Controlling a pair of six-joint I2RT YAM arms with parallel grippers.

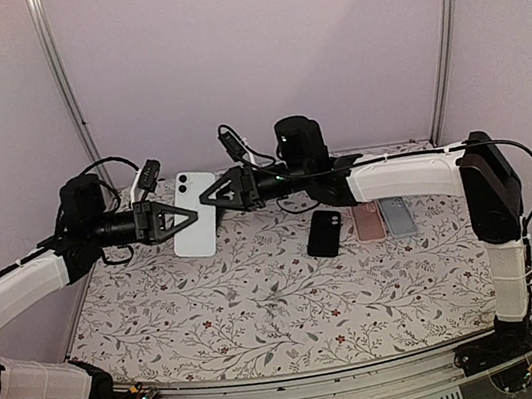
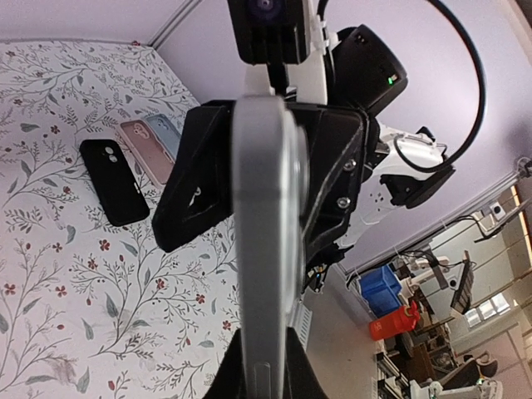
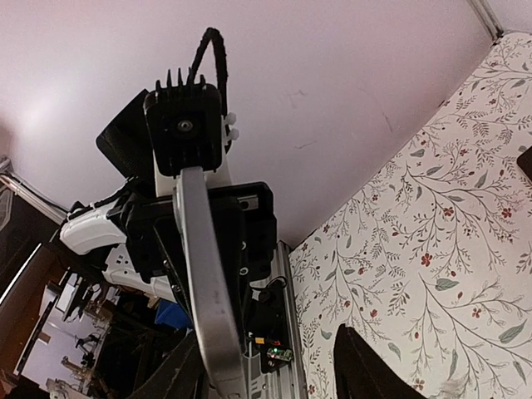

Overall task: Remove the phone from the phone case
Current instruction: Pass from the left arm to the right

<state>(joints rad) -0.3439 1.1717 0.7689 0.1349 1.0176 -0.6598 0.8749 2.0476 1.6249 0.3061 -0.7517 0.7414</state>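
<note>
A white phone [image 1: 195, 214] with two rear lenses is held upright in the air above the back of the table. My left gripper [image 1: 184, 217] is shut on its left edge; in the left wrist view the phone's silver edge [image 2: 266, 208] runs up between the fingers of my left gripper [image 2: 266, 370]. My right gripper [image 1: 209, 195] meets the phone's right edge. In the right wrist view my right gripper [image 3: 274, 370] has its jaws wide apart, with the phone's edge [image 3: 208, 274] against one finger only. I cannot tell whether a case is on the phone.
Three phone cases lie flat at the back right of the floral table [image 1: 264, 311]: a black one [image 1: 324, 233], a pink one [image 1: 369, 221] and a grey-blue one [image 1: 397, 216]. They also show in the left wrist view, where the black one [image 2: 115, 181] is nearest.
</note>
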